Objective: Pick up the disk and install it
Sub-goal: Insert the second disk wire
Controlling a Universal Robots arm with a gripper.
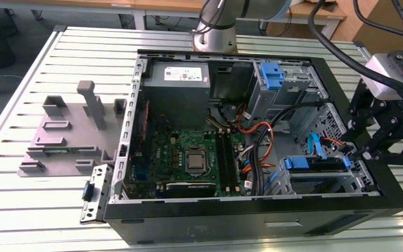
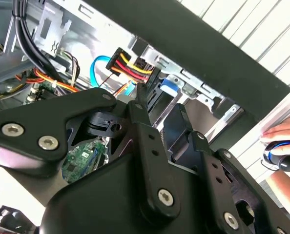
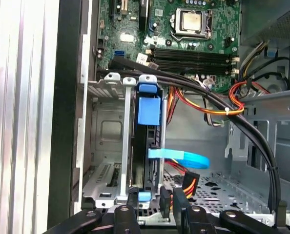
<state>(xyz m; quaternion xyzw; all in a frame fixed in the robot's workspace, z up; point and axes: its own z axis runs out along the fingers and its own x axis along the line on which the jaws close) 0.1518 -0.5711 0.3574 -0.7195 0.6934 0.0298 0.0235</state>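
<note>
Now disk (image 3: 149, 146) seen seated edge-up in drive cage (image 3: 106, 161) of computer case (image 1: 369, 202); gripper (image 1: 364, 153) just beside cage, jaws' state indeterminable. Judged rigid, fairly light, fragile; best held by blue carrier edges.

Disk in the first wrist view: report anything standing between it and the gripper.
Nothing visible lies between the gripper and the disk, which stands on edge. A blue flat cable and a power plug sit close beside that path.
</note>
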